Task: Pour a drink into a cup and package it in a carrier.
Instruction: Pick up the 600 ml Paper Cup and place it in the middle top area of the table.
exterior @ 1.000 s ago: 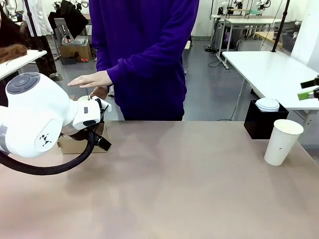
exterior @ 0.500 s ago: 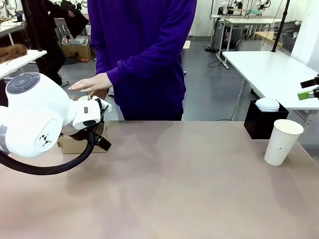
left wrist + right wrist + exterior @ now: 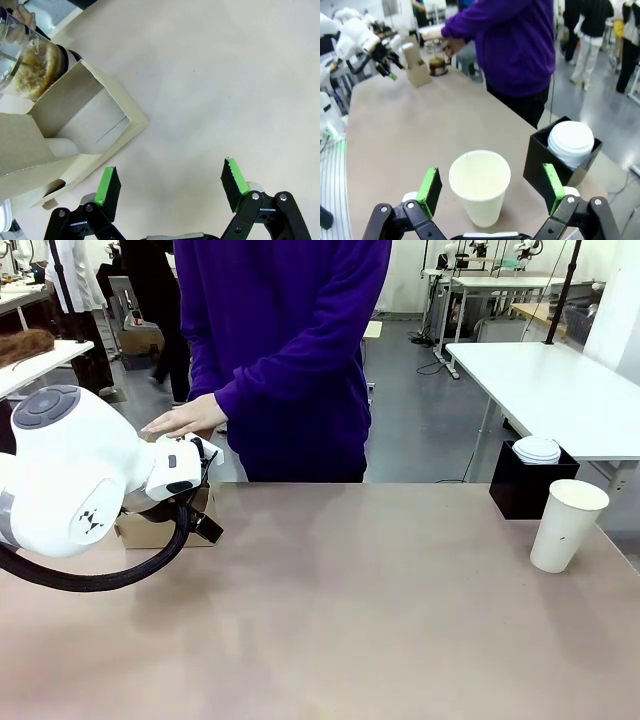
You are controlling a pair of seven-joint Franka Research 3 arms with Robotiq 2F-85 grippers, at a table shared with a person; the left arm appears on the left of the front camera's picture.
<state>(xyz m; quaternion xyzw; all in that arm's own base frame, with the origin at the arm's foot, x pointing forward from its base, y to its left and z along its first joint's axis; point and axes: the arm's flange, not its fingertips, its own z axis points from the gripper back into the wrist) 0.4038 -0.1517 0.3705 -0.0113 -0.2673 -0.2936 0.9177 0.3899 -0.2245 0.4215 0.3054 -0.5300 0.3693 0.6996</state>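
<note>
**Bystanders on the tabletop**

A black box (image 3: 522, 495) stands at the far right edge of the beige table (image 3: 380, 610), with a stack of white lids (image 3: 537, 449) in it (the top ones above its rim). Beyond stands a white table (image 3: 540, 380).

Plain white tapered paper cup (image 3: 568, 524), brown cardboard carrier (image 3: 22, 145), dark brown drink (image 3: 37, 70) in clear glass jug (image 3: 11, 47), person's purple sweater (image 3: 290, 350)

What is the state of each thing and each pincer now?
Cup: upright, empty, on the table.
Jug: upright, holds brown drink.
Carrier: standing on the table, beside the jug.
Left pincer: open, holding nothing.
Right pincer: open, holding nothing.
</note>
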